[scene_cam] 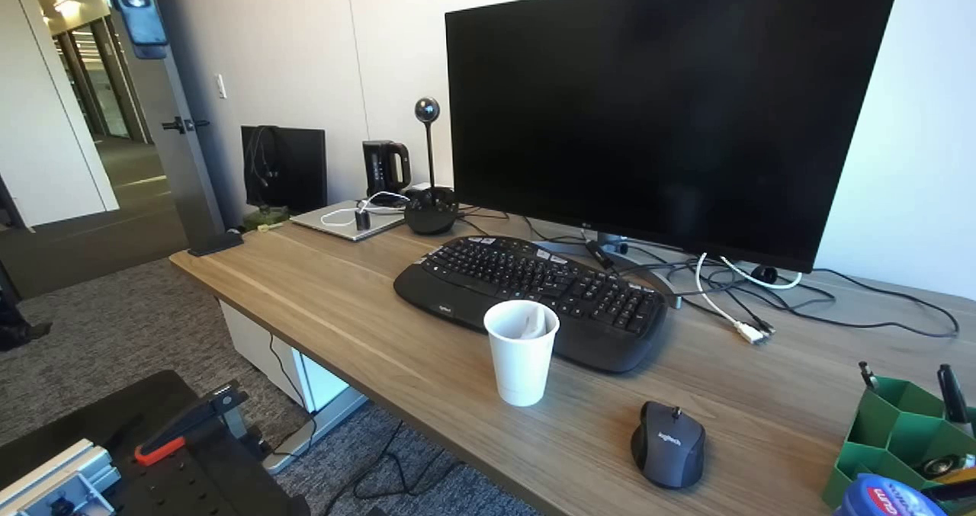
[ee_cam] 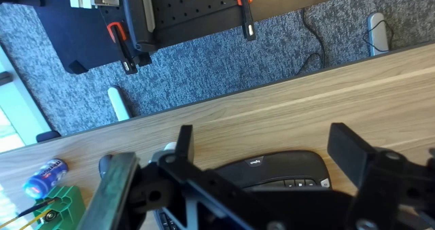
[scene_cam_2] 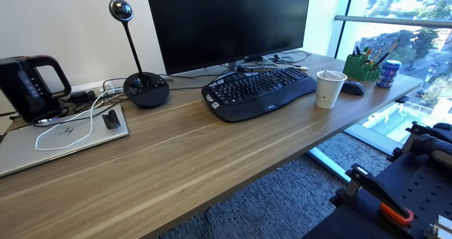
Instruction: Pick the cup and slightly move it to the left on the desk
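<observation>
One cup (scene_cam: 522,360) is shown upright in an exterior view, between keyboard (scene_cam: 526,276) and front edge of the desk (scene_cam: 328,295), with a white item (scene_cam: 536,320), too unclear to name, held inside. In an exterior view a window (scene_cam_2: 395,37) is seen past the desk's end edge; near that edge, pens (scene_cam_2: 368,52) are kept in a holder (scene_cam_2: 360,69). In the wrist view the gripper (ee_cam: 263,138) is spread wide, with nothing gripped. The cup is largely hidden by the finger (ee_cam: 185,141) on the window side, so it is judged to lie outside the gap; a shift toward that edge seems needed before its upright axis can be straddled.
</observation>
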You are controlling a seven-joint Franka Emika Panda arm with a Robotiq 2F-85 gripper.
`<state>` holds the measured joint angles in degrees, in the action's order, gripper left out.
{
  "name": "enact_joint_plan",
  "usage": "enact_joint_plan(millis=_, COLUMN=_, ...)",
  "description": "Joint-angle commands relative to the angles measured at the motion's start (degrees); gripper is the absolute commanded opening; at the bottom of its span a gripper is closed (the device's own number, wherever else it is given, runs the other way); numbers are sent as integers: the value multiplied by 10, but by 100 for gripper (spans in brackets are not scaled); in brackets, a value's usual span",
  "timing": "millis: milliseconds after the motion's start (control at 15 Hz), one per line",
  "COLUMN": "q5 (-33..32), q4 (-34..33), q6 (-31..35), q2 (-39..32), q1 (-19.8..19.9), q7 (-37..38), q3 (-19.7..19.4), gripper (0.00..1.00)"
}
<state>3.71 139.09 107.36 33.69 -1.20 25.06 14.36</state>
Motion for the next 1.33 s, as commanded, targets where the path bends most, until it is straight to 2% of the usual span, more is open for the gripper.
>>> enact_joint_plan(millis=0, q5=-14, q4=-14, q6=5, q2=-16, q1=8, q7=7, q3=-14, gripper=100)
enact_joint_plan(millis=200, q5=-7, q4=-16, q6=15, q2=-20, q1=6, q7=-9, q3=-27, gripper=100)
enact_joint_plan(millis=533, q5=75, q4=-18, q6=20, q2=-19, q1=-33, q7=-113, q3=-72, gripper=100)
enact_joint_plan(millis=667, q5=88, q4=-19, q6=9, q2=-20, q1=-42, q7=-151, q3=-81, gripper=100)
enact_joint_plan(millis=1067, q5=40, q4=-22, q6=-28, q2=-14, q1=-52, q7=-224, q3=-72, gripper=100)
enact_joint_plan(millis=1267, q5=-7, q4=-26, q6=-45, q2=-7, q1=-51, q7=-229, q3=-57, gripper=100)
